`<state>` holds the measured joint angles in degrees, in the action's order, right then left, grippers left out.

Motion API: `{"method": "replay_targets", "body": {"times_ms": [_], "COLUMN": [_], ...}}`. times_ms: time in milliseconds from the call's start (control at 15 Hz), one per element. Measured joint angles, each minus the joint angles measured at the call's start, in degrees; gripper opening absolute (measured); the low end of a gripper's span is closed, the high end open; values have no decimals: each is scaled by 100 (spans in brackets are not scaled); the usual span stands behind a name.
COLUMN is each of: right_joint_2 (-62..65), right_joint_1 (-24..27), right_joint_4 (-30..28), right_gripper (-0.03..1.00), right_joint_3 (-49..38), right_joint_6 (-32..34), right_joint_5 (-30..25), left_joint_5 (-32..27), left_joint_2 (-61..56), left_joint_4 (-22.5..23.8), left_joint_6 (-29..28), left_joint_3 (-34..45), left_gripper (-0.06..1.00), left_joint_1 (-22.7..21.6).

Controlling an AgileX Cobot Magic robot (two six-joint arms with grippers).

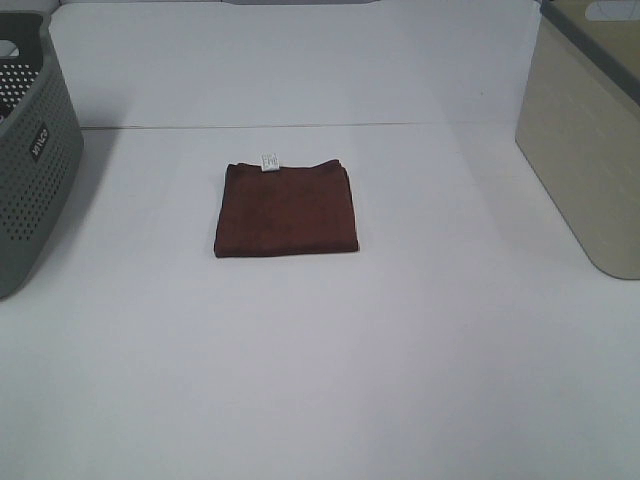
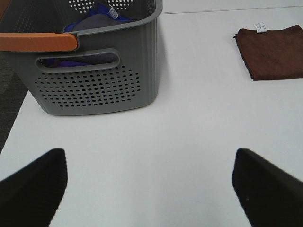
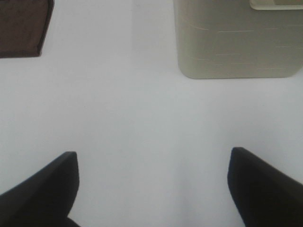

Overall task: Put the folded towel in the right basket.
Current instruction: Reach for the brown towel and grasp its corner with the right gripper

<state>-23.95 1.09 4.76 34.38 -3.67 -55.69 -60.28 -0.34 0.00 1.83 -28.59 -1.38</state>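
**Start of task.** The folded brown towel [image 1: 286, 210] lies flat at mid-table, tag [image 1: 269, 161] toward the far edge, well apart from both baskets and probably placed within either arm's reach. The beige right basket [image 1: 585, 150] stands at the table's [image 1: 320, 380] right side, the grey left basket [image 1: 30, 150] (cloth [image 2: 94, 21] inside) opposite. The left gripper [image 2: 147, 151] and right gripper [image 3: 152, 151] are both spread wide and hold nothing. Bare surface separates towel and right basket, though its tall wall needs clearing.

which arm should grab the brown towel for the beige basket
Right, probably. The right gripper is open, and its wrist view shows both the towel and the beige basket ahead; the left gripper sits by the grey basket instead.
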Motion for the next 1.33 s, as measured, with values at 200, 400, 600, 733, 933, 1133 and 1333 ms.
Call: {"method": "replay_targets", "body": {"times_ms": [200, 400, 600, 733, 933, 1133, 1333], "right_joint_2": [-1398, -2670, -3753, -4521, -5483, -6262, -7156], "right_joint_1": [0, 0, 0, 0, 0, -384, -882], "right_joint_4": [435, 1163, 2080, 2693, 3363, 3507, 3598], "right_gripper": [82, 81, 80, 79, 79, 79, 79], "right_joint_3": [733, 1541, 2177, 2510, 2876, 3323, 3976], "right_joint_6": [-258, -768, -1278, -1587, -1971, -2183, -2183], "right_joint_5": [11, -46, -321, -441, -504, -481, -252], "left_joint_5": [0, 0, 0, 0, 0, 0, 0], "left_joint_2": [0, 0, 0, 0, 0, 0, 0], "left_joint_4": [0, 0, 0, 0, 0, 0, 0], "left_joint_6": [0, 0, 0, 0, 0, 0, 0], "left_joint_3": [0, 0, 0, 0, 0, 0, 0], "left_gripper": [88, 88, 88, 88, 88, 88, 88], "left_joint_1": [0, 0, 0, 0, 0, 0, 0]}}
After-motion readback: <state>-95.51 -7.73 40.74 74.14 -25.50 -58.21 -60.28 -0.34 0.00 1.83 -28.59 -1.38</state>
